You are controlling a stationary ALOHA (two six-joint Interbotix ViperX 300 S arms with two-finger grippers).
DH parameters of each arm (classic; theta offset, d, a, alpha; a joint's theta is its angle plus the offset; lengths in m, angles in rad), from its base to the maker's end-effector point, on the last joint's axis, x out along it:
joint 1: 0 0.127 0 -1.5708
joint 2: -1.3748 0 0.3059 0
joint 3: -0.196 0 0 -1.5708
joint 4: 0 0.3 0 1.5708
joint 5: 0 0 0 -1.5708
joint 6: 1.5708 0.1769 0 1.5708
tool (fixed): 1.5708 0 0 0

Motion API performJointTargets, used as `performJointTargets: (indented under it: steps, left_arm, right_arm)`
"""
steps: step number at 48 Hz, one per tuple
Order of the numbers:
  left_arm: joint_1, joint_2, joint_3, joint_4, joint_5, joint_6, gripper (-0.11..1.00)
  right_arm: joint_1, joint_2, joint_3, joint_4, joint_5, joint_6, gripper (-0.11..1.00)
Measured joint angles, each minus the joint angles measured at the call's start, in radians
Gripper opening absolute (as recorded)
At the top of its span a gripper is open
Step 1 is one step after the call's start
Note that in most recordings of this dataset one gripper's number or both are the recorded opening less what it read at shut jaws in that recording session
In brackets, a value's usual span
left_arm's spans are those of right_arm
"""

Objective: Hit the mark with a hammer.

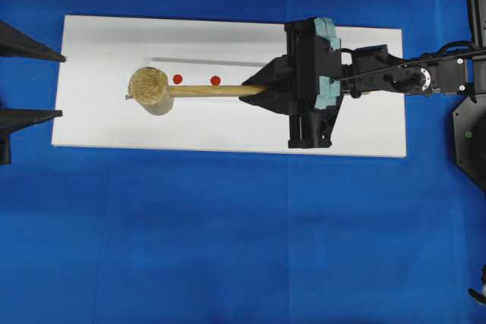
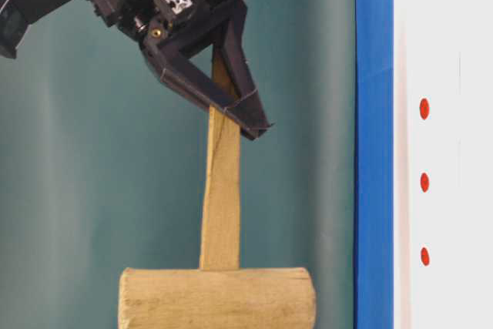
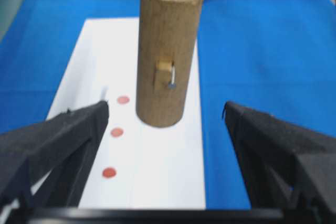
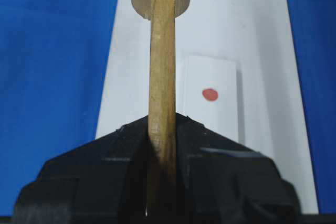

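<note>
The hammer, a light wooden mallet, has its thick round head (image 1: 148,87) over the left part of the white board (image 1: 228,130). In the table-level view the head (image 2: 217,297) hangs clear of the board. My right gripper (image 1: 254,89) is shut on the flat handle (image 4: 161,77). Three red dots run in a row; the mark (image 3: 108,172) is the small end dot nearest my left gripper, also seen at table level as the mark (image 2: 424,256). From overhead it shows just right of the head. My left gripper (image 3: 165,108) stands open at the board's left end, holding nothing.
The middle dot (image 1: 177,79) and the mark lie just beside the handle. Blue cloth (image 1: 228,248) surrounds the board. A single red dot (image 4: 210,94) shows on the white strip to the right of the handle; which one I cannot tell.
</note>
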Motion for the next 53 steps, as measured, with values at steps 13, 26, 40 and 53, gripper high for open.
performJointTargets:
  steps: [13, 26, 40, 53]
  left_arm:
    - [0.0, 0.002, 0.003, 0.0, 0.008, 0.0, 0.88]
    - [0.0, 0.002, 0.003, 0.0, 0.008, 0.0, 0.88]
    - [0.002, 0.002, 0.005, 0.0, 0.008, -0.002, 0.88]
    - [0.003, 0.002, 0.003, 0.0, 0.009, -0.002, 0.87]
  right_arm:
    - [-0.064, 0.0, 0.011, 0.014, -0.061, 0.0, 0.02]
    - [-0.086, 0.008, 0.011, 0.014, -0.074, -0.003, 0.02]
    - [-0.091, 0.015, 0.011, 0.014, -0.066, -0.003, 0.02]
    - [-0.089, 0.209, 0.021, 0.078, -0.066, 0.003, 0.02]
